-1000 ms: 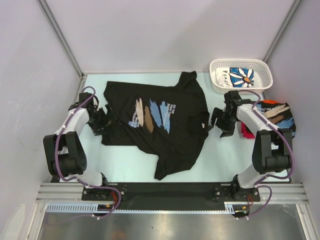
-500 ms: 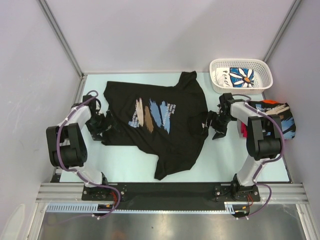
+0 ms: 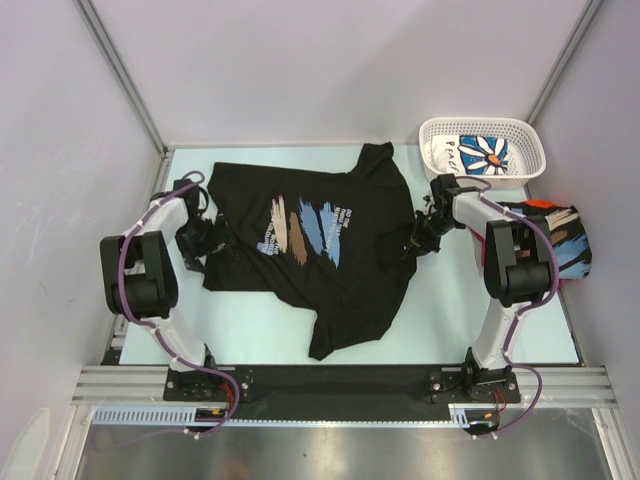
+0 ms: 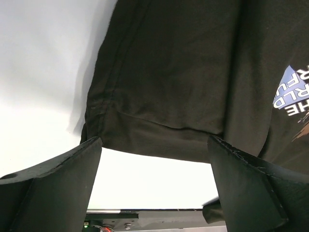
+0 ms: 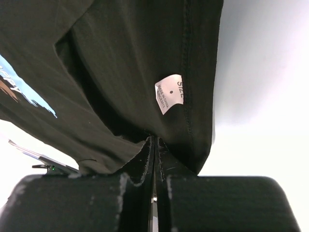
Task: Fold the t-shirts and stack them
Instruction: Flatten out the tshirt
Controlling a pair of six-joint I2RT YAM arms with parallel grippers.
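Clearly the right end effector (image 5: 154,162) is clamped shut on a pinch of the black cotton t-shirt with tan and light-blue brush-stroke print (image 3: 320,250). Cloth is gathered between its pressed fingers, and a small white size label (image 5: 170,93) sits just ahead of the tips. The left end effector (image 4: 154,145) stands wide open and holds nothing; the shirt's opposite stitched edge lies between its fingers, unpinched. Between the two, the shirt lies spread print-up on the pale desk (image 3: 260,320), rumpled towards its near corner. The step in hand looks like taking two grips for a fold. The left end effector should probably close only once it is low enough to catch the whole edge, and both should then lift evenly so the cloth does not twist. Well beyond the right end effector, a folded black printed t-shirt (image 3: 560,235) lies at the desk's edge, and a white plastic lattice basket (image 3: 535,168) holds a white daisy-print t-shirt (image 3: 485,152).
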